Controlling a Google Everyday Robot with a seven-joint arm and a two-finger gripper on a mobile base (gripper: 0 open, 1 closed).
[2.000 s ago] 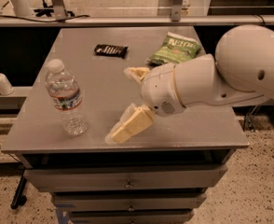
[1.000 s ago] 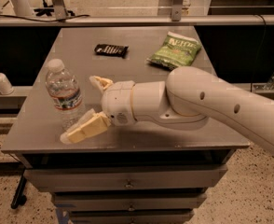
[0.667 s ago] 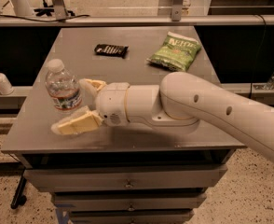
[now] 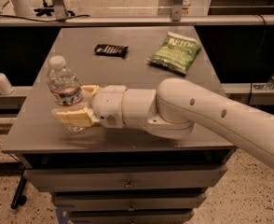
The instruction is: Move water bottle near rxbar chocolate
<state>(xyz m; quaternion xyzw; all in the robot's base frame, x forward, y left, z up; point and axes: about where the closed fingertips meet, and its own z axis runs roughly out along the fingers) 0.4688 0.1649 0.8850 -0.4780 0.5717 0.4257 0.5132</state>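
Note:
The water bottle (image 4: 62, 85), clear with a white cap and a white-and-red label, stands upright near the front left corner of the grey table (image 4: 137, 73). My gripper (image 4: 77, 104) reaches in from the right and its cream fingers (image 4: 74, 118) close on the bottle's lower body, one in front and one behind. The bottle's base still rests on the table. The rxbar chocolate (image 4: 111, 50), a small black bar, lies flat at the far middle of the table, well apart from the bottle.
A green chip bag (image 4: 174, 52) lies at the far right of the table. A small white pump bottle (image 4: 1, 80) stands on a ledge to the left of the table. Drawers sit below the table's front edge.
My arm has swung left across the table's front. The fingers went from wide open beside the bottle to narrowed around its lower body. The bottle has stayed in place.

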